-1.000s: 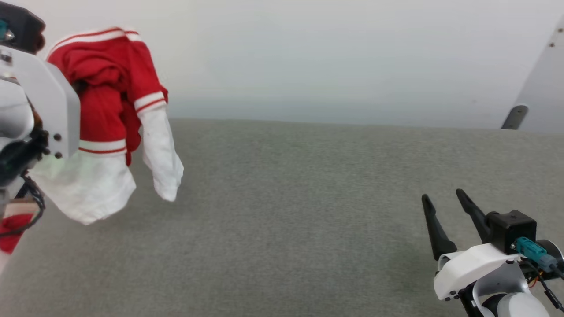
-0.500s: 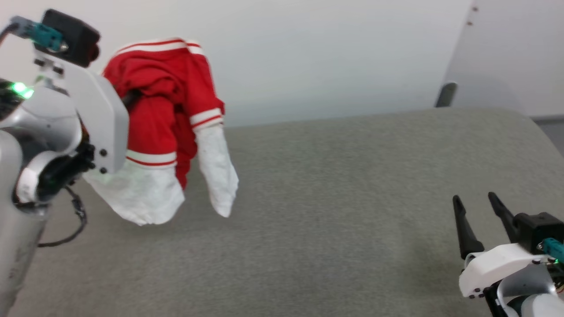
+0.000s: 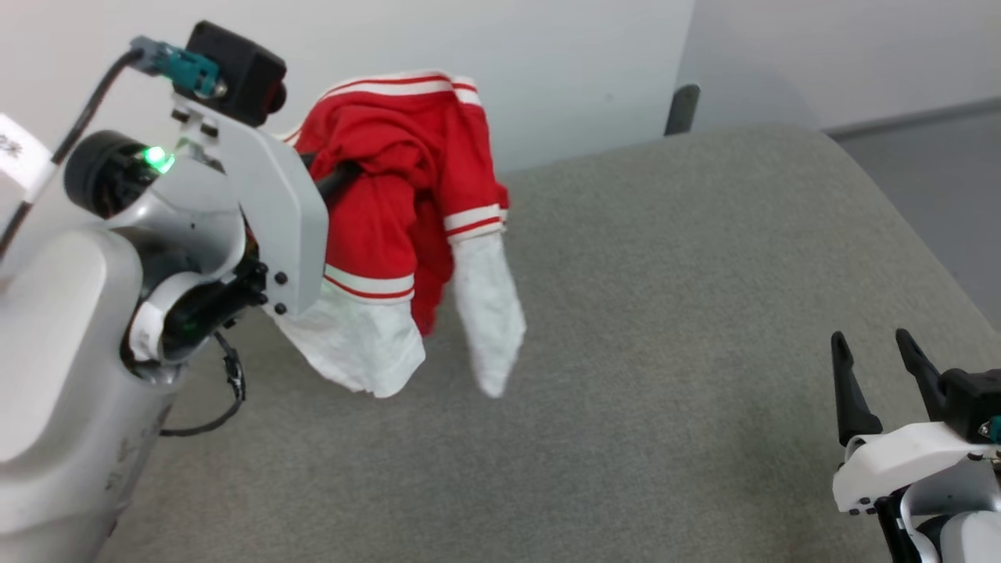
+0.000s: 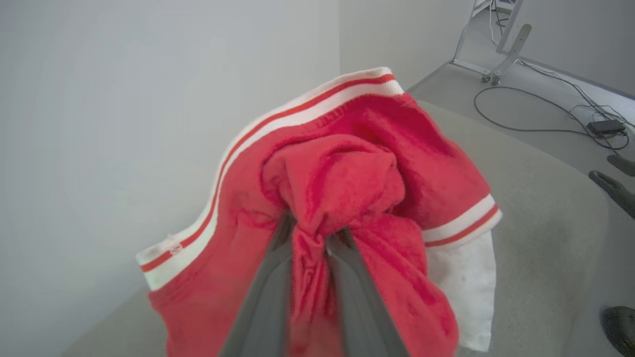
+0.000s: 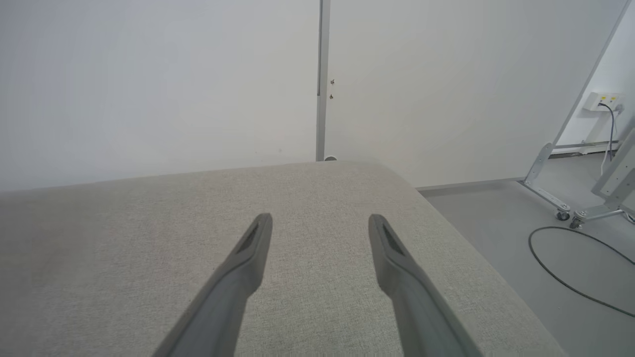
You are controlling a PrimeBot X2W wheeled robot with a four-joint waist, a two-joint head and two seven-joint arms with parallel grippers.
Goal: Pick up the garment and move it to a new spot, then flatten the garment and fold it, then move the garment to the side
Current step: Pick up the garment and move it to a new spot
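Note:
The garment point(image 3: 391, 188), a red shirt with white sleeves and striped trim, hangs bunched in the air above the left part of the grey cushion point(image 3: 665, 313). My left gripper point(image 3: 344, 173) is shut on a fold of its red cloth. In the left wrist view the garment point(image 4: 357, 188) bulges over both dark fingers point(image 4: 268, 297) of the left gripper point(image 4: 310, 230). Both white sleeves dangle down, free of the cushion. My right gripper point(image 3: 872, 340) stands open and empty at the lower right. In the right wrist view the right gripper point(image 5: 320, 218) hovers over bare cushion.
The cushion's point(image 5: 149, 248) right edge rounds off toward the grey floor point(image 5: 521, 238). A white wall point(image 3: 547, 62) runs behind it. A metal stand on castors point(image 5: 560, 203) and a black cable point(image 5: 555, 277) lie on the floor to the right.
The head camera has swung, shifting the whole scene. The left gripper still holds the hanging garment, sleeves swaying slightly. The right gripper stays open.

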